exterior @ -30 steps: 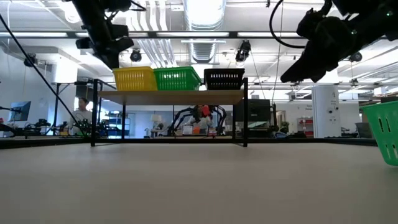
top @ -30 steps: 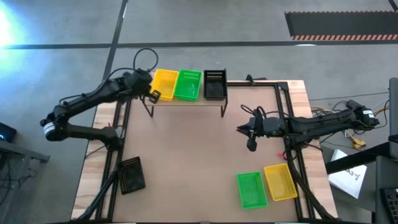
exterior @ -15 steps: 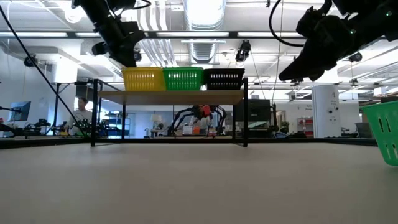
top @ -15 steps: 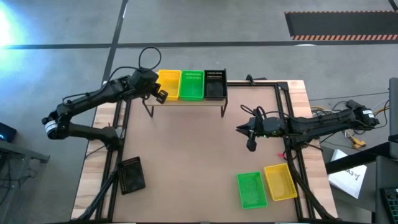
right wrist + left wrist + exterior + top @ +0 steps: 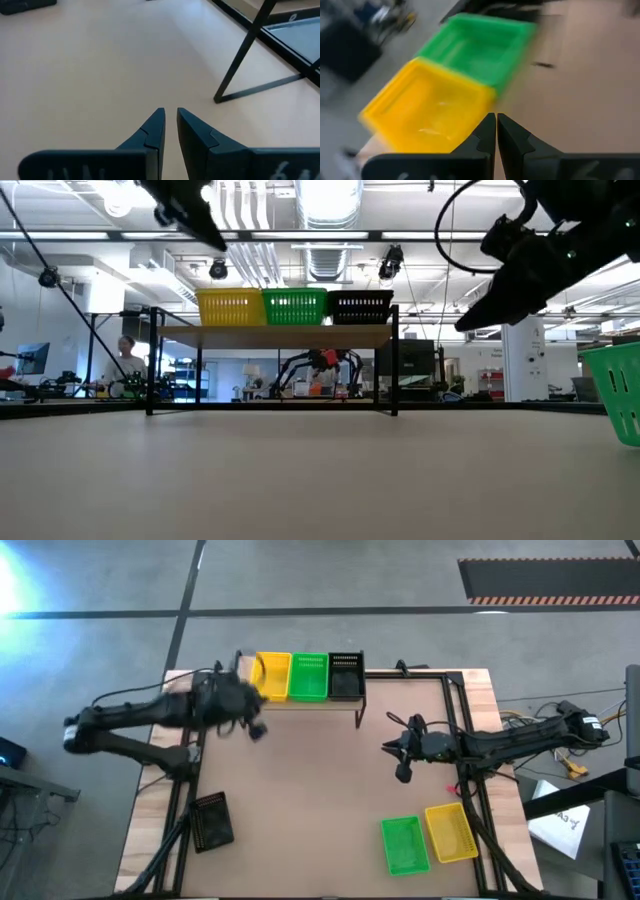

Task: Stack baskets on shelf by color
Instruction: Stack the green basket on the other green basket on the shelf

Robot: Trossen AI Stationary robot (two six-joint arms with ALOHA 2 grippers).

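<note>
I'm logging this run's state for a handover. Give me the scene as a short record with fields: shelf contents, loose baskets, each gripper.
shelf: three baskets in a row on top: yellow basket, green basket, black basket
loose on table: black basket by the left arm's side; green basket and yellow basket side by side near the right arm
left gripper: shut, empty, in front of the shelf's yellow end
right gripper: almost shut, empty, above the table near a shelf leg
</note>
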